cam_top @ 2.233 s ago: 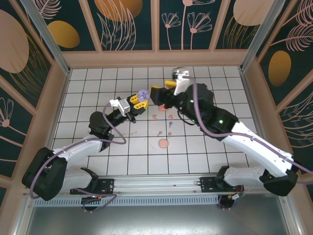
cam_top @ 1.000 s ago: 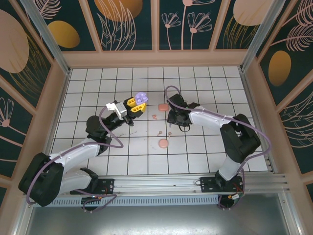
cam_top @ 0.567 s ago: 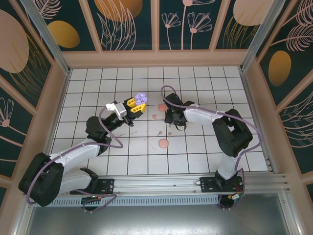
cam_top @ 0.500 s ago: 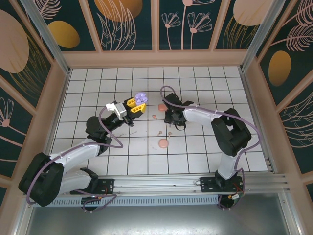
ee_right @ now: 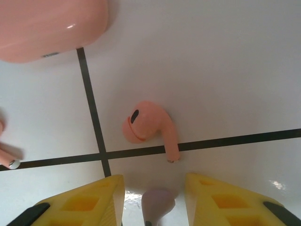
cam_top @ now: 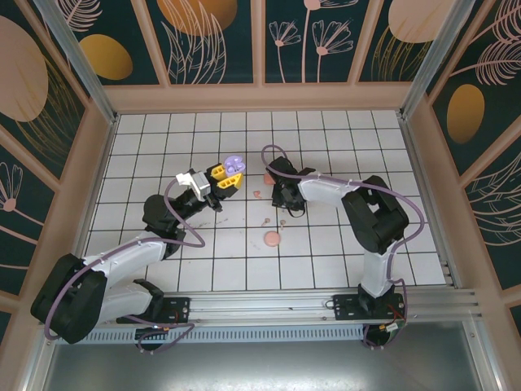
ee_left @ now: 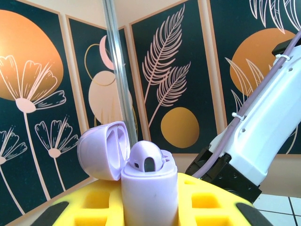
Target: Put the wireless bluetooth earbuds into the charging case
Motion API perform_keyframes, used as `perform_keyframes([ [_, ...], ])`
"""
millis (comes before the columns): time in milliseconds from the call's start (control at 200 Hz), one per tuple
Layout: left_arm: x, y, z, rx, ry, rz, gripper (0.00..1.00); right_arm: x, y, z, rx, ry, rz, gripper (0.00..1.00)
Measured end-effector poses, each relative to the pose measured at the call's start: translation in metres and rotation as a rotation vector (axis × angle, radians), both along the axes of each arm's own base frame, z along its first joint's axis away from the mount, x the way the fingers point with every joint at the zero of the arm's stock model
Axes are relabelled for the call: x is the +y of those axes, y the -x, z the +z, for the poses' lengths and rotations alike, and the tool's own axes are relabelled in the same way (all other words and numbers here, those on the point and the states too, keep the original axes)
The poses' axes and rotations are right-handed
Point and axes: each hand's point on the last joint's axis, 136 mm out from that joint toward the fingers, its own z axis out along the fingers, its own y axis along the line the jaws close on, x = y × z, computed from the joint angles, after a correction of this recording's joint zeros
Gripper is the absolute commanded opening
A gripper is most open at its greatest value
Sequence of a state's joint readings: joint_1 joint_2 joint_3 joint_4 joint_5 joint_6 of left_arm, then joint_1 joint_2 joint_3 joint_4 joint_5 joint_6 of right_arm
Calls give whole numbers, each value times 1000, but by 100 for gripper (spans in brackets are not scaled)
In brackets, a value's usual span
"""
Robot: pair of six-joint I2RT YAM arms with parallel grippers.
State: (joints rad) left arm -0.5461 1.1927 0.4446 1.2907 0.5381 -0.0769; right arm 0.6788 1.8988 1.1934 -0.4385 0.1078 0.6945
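My left gripper [cam_top: 222, 181] is shut on the purple charging case [ee_left: 148, 188], held upright above the tiles with its lid [ee_left: 102, 149] swung open. One purple earbud [ee_left: 146, 160] sits in the case. The same case [cam_top: 234, 165] shows at the yellow fingers in the top view. My right gripper [ee_right: 154, 181] is down at the white tile floor, open, its yellow fingers [ee_right: 96, 200] on either side of a loose purple earbud [ee_right: 158, 202] with a gap on each side. A salmon-pink earbud [ee_right: 149, 127] lies just beyond the fingertips.
A closed pink case [ee_right: 51, 28] lies on the tiles beyond the pink bud, and another pink bud [ee_right: 5, 157] is at the left edge. In the top view a pink disc [cam_top: 272, 239] and small loose buds [cam_top: 265, 221] lie nearer the arm bases. Wooden walls [cam_top: 106, 122] ring the floor.
The right arm came down from beside the purple case to the floor, and its jaws have narrowed round the purple bud. The left gripper and case have stayed still.
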Motion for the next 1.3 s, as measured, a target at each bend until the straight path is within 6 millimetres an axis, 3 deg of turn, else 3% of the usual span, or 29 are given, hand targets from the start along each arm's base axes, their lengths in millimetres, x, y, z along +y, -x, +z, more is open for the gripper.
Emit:
perform_keyframes([
  [771, 1, 1, -2, 1, 5, 2, 0, -1, 0, -2, -10, 64, 3, 33],
  [1296, 1, 1, -3, 6, 4, 1, 0, -2, 0, -2, -17, 83, 4, 22],
])
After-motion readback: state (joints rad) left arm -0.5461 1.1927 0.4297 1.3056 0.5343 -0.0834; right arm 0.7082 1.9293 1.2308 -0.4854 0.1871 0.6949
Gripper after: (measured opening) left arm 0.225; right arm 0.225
